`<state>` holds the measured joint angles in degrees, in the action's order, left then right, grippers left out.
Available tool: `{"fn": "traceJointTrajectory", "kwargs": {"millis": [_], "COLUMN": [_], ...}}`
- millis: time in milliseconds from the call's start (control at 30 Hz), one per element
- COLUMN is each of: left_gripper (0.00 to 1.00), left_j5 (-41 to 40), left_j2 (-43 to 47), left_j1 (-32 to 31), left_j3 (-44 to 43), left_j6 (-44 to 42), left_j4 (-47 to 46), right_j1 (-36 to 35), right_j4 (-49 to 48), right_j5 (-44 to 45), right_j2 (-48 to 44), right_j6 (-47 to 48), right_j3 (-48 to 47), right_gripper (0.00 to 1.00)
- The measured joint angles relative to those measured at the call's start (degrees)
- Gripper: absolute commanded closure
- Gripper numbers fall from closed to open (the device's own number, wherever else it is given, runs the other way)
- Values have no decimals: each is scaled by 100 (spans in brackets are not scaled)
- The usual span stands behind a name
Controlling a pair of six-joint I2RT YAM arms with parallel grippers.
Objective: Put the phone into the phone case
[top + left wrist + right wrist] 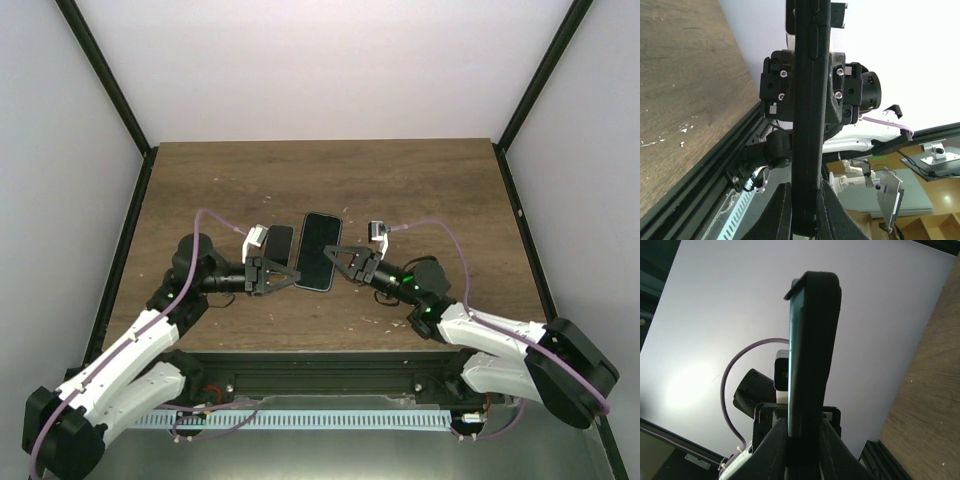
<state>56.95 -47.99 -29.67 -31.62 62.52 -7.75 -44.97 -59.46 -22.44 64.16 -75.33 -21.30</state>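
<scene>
A: The left tool [292, 272] and the right tool [335, 255] each pinch narrow on a long edge of the phone case [807, 100], held between them over the middle of the surface [420, 190].

B: Seating step, would one say?

A: Likely. The phone [793, 350], a thin glossy slab, lies in the matte black shell, yet one far corner seems to stand proud. The next move calls for a firm squeeze there.

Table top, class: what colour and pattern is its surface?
Dark brown wood grain on the table top, clearest in the top external view.
</scene>
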Motion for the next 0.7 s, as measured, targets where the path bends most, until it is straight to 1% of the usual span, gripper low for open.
{"fn": "traceJointTrajectory", "kwargs": {"millis": [133,167,200,267,367,400,467,533,700], "left_gripper": [98,97,94,78,57,53,51,51,57], "left_j5": [-26,-50,-79,-138,-201,-219,-247,-251,-247], "left_j2": [-59,-85,-109,-144,-155,-155,-127,-101,-181], "left_j1": [2,4,2,2,0,-4,-4,-4,-4], "left_j3": [-72,-116,-164,-254,-321,-323,-319,-319,-332], "left_j6": [-356,-446,-531,-684,-767,-739,-675,-608,-553], "left_j4": [247,363,496,772,1086,1123,1106,1008,702], "right_j1": [9,15,20,20,17,17,15,13,9], "right_j4": [81,118,162,289,337,361,437,472,533], "right_j5": [15,20,33,52,-2,-81,-310,-557,-1220], "right_j2": [13,13,11,0,-7,-4,-4,-4,-9], "right_j6": [-55,-39,-20,15,153,234,402,546,855], "right_j3": [2,2,2,2,11,11,11,11,11], "right_gripper": [88,89,90,90,90,90,90,90,90]}}
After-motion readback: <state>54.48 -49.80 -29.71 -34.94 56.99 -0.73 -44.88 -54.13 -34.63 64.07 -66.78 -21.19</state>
